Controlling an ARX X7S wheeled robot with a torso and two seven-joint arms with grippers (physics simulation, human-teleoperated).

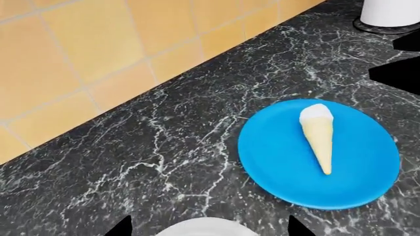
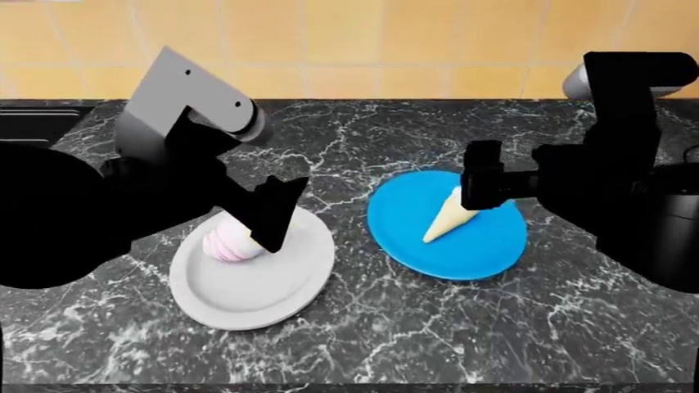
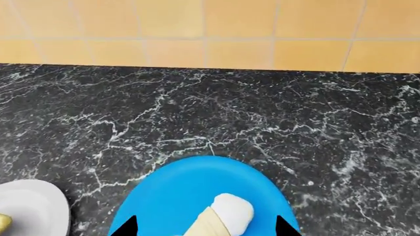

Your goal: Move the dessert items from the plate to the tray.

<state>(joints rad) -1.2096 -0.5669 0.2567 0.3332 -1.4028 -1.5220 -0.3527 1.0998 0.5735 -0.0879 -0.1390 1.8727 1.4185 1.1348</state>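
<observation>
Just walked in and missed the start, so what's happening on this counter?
A two-armed robot is working over a black marble counter. Its left gripper hangs over a round white plate bearing a pink-and-white scoop cone. Its right gripper hangs over a round blue plate where a longer white-scoop cone lies. Neither cone looks gripped yet; no tray is in view.

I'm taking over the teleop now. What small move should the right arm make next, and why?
Probably lower the right gripper onto the white-scoop cone: it hovers just above the scoop end, the cone lies flat on the blue plate, and nothing appears held.
</observation>
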